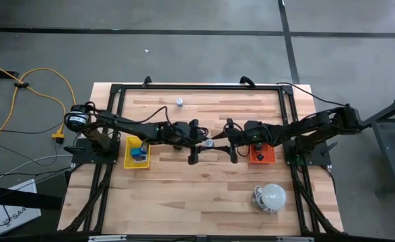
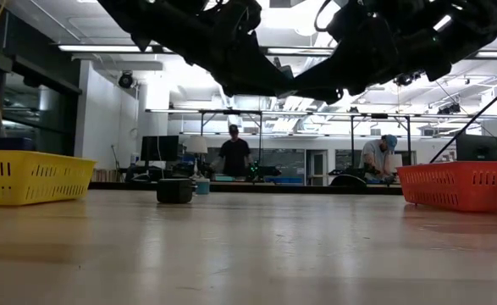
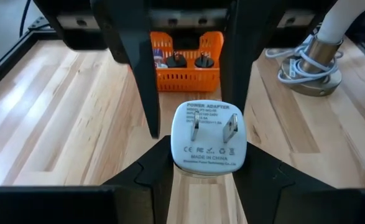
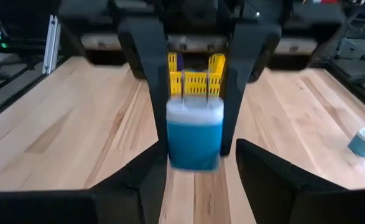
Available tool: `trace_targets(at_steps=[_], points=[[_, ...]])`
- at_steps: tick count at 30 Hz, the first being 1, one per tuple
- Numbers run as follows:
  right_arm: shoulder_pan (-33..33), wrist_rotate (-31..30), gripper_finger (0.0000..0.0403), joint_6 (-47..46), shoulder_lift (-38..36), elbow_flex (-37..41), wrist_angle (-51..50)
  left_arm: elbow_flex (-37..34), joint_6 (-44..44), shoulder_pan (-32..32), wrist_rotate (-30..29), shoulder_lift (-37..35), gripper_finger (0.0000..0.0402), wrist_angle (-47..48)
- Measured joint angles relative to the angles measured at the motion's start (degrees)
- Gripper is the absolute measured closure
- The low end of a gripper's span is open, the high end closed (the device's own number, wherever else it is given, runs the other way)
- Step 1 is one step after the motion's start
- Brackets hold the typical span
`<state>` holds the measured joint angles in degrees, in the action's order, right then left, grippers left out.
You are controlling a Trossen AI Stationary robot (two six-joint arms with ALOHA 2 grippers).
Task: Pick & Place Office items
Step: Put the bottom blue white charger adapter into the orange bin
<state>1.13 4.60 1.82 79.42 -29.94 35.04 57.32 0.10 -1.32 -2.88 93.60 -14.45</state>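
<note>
From above, my left pincer (image 1: pixel 203 142) and right pincer (image 1: pixel 218 143) meet nose to nose over the middle of the worktop (image 1: pixel 204 202), with a small white adapter (image 1: pixel 210 142) between them. It hangs clear of the yellow tray (image 1: pixel 128 156) towards the left edge and the orange tray (image 1: pixel 270 158) towards the right. A second small piece (image 1: pixel 180 101) lies near the far edge. From table height both pincers are dark shapes overhead and I cannot make out the adapter; a small dark block (image 2: pixel 175 191) sits on the wood between the trays. Past my left wrist, my own fingers (image 3: pixel 152 173) press both flanks of the adapter (image 3: pixel 207 137), its prongs facing back at me, so this pincer grips it. The right arm's fingers (image 3: pixel 138 81) stand wide beyond it. Past my right wrist, my fingers (image 4: pixel 264 169) are spread with a gap beside the adapter (image 4: pixel 194 134), holding nothing. I judge it light, rigid, smooth-shelled and prone to twisting, so my right should take the flat sides my left leaves free, never the thin prongs.
</note>
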Motion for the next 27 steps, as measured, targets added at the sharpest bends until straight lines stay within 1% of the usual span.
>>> trace_targets(at_steps=[13,19,27], points=[[0.0,0.1,0.0224,0.0,0.0,-0.1,0.9,0.0,-0.1,0.0,-0.2,0.0,0.0266,1.2],[0.0,0.3,0.0224,0.0,0.0,-0.1,3.0,0.0,-0.1,0.0,-0.2,0.0,0.0266,0.2],[0.0,0.3,0.0224,0.0,0.0,-0.1,3.4,0.0,0.2,0.0,-0.2,0.0,0.0266,-1.7]])
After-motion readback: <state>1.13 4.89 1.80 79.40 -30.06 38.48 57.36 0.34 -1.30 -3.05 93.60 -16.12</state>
